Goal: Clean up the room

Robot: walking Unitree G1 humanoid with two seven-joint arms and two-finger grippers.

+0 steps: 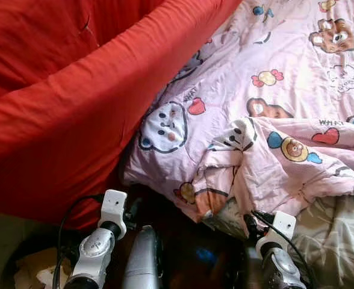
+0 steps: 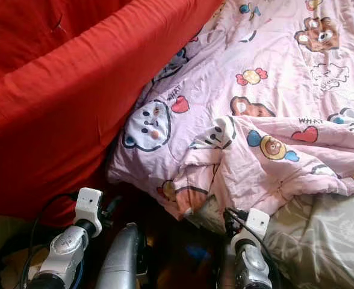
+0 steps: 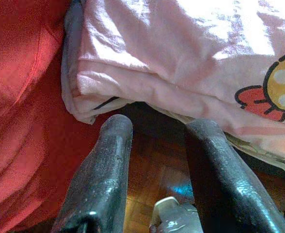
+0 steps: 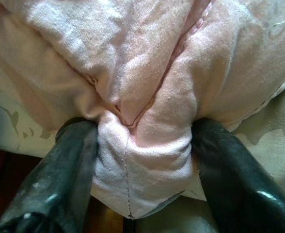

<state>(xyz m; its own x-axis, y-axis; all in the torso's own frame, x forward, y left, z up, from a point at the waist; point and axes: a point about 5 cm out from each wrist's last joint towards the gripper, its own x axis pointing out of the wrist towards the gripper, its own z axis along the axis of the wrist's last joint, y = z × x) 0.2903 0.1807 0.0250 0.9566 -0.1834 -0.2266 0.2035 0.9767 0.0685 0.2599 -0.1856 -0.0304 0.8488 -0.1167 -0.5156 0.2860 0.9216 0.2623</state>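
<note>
Close beside the pink quilt point(image 1: 273, 120), a red blanket point(image 1: 62, 90), crowding its edge.

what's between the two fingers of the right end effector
A bunched fold of the pink cartoon quilt sits between the right end effector's fingers, pressed on both sides, as the right wrist view shows.

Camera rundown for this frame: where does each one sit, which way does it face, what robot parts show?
Left and right eye views: head stereo pair, looking down at the pink cartoon-print quilt beside the red blanket; both silver arms show.
Left wrist view: along the open left gripper toward the quilt's edge.
Right wrist view: the right gripper pinches a quilt fold.
All share the quilt.
</note>
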